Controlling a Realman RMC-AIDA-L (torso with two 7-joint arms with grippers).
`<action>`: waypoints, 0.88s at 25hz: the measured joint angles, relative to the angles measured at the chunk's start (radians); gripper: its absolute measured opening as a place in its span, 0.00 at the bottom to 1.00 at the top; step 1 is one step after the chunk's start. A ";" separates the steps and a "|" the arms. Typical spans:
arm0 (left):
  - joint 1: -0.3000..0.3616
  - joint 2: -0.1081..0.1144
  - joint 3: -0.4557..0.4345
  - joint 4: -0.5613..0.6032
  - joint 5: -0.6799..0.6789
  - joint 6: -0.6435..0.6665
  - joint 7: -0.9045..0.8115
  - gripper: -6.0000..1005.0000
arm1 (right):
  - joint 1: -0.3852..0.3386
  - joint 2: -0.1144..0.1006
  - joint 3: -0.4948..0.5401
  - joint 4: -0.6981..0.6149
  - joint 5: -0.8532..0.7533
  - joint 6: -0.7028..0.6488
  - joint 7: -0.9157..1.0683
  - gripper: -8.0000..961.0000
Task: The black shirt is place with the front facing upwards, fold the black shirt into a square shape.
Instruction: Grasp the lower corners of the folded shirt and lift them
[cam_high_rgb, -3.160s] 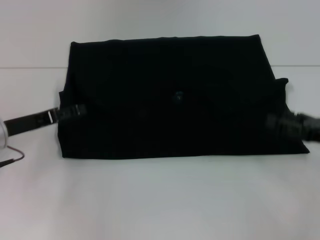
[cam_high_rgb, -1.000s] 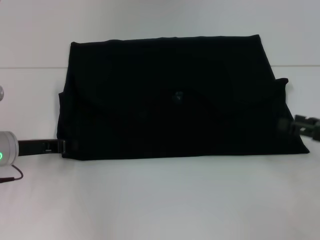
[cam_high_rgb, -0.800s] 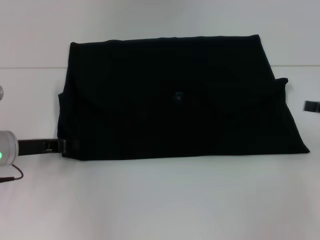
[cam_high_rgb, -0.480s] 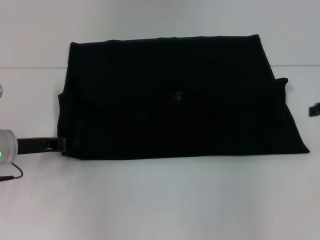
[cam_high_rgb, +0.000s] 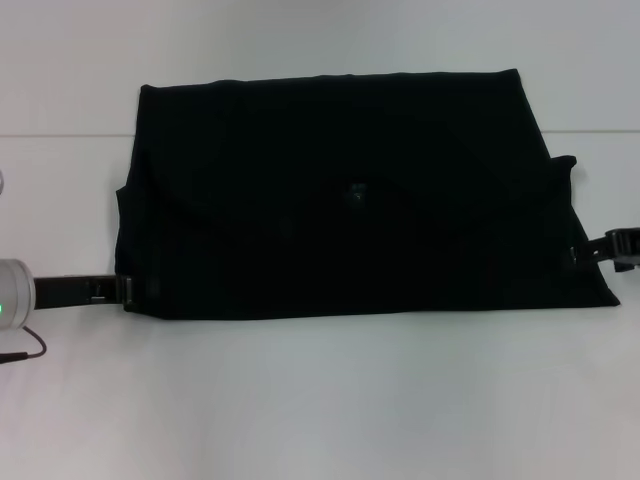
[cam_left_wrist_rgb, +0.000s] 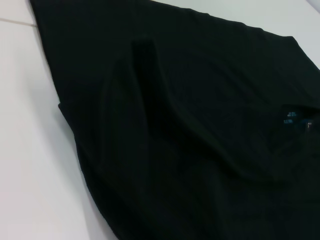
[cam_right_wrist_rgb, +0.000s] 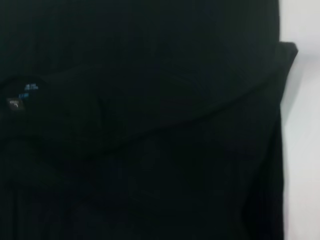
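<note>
Head view: black shirt (cam_high_rgb: 350, 195) lies flat mid-table (cam_high_rgb: 320, 400), already folded to a wide rectangle, long side running left-right, so a crosswise fold is prob what's left to get a square. Left gripper (cam_high_rgb: 128, 291) sits low at the shirt's near-left corner, touching the edge; right gripper (cam_high_rgb: 600, 250) at the near-right edge, just beside a small flap sticking out. Both at opposite ends, which reads as setup for grabbing the short sides. Can't tell if either pincer is wide, narrow or pinching cloth, as the tips merge w/ the dark fabric.

Left wrist view: shirt fills the pic, one raised ridge in the cloth, blue neck label (cam_left_wrist_rgb: 291, 116) further in. No fingers seen.

Right wrist view: overlapped layers, curved fold line, label again, white table at the edge. No fingers seen either.
</note>
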 joint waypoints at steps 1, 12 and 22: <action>0.000 0.000 0.000 0.000 0.000 0.000 0.000 0.05 | 0.000 0.003 0.000 0.006 0.001 0.007 -0.005 0.96; 0.002 -0.001 0.000 0.000 0.000 0.007 -0.001 0.05 | 0.005 0.036 -0.005 0.019 -0.003 0.027 -0.053 0.90; -0.001 -0.001 0.001 0.000 -0.001 0.010 -0.002 0.05 | -0.006 0.041 -0.035 0.019 -0.008 0.043 -0.063 0.78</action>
